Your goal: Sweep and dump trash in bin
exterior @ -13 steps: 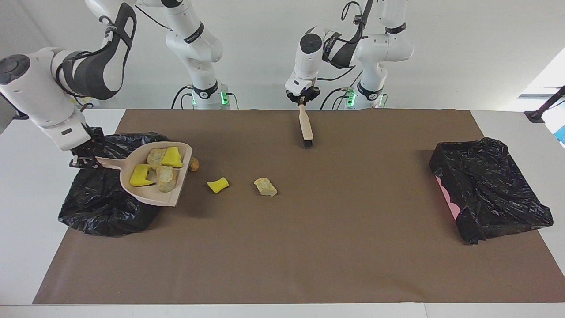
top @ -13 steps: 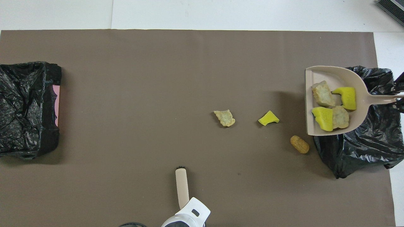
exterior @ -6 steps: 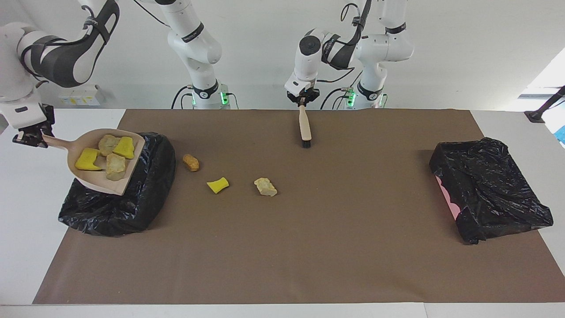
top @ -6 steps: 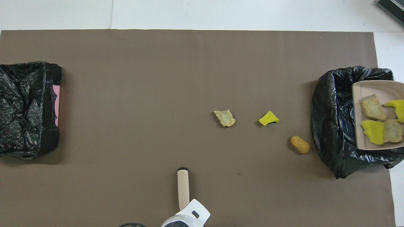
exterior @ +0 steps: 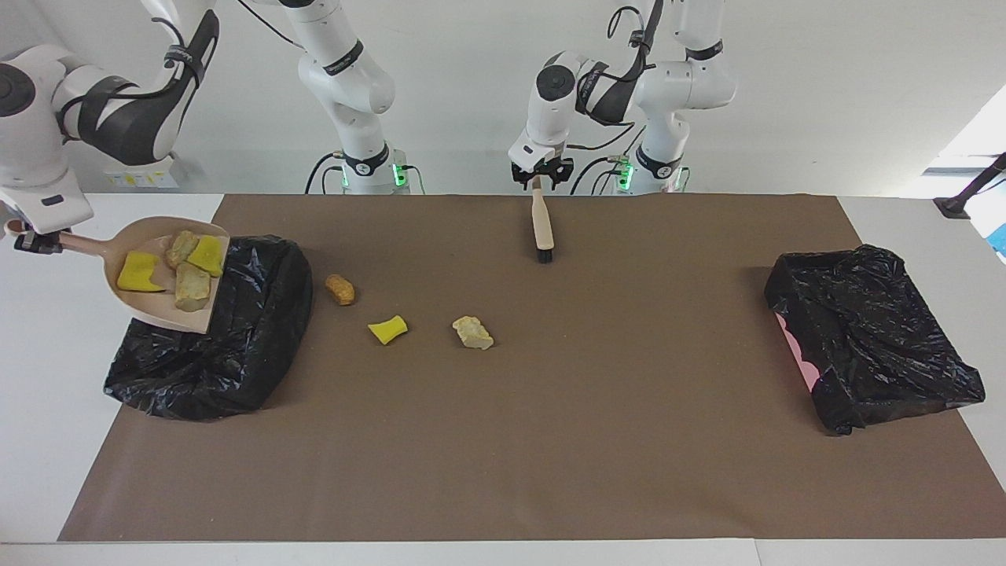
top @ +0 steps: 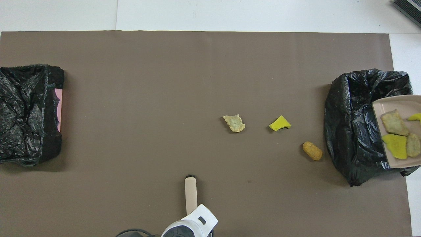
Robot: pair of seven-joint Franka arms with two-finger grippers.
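Dustpan (exterior: 143,303), four trash pieces (exterior: 139,271) aboard, clenched by right hand (exterior: 27,240) over bin (exterior: 228,354), mouth tilted binward; left hand (exterior: 539,177) at brush (exterior: 542,224), grip we cannot tell.

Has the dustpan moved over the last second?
Yes. The dustpan, held by the right gripper, has swung off the mat and now sits over the black bin bag at the right arm's end, four pieces aboard.

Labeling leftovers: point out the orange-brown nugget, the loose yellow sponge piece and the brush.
orange-brown nugget (exterior: 340,289), facing view, middle of its top.
loose yellow sponge piece (exterior: 388,329), facing view, centre of its yellow face.
brush (exterior: 541,222), facing view, middle of its beige handle.
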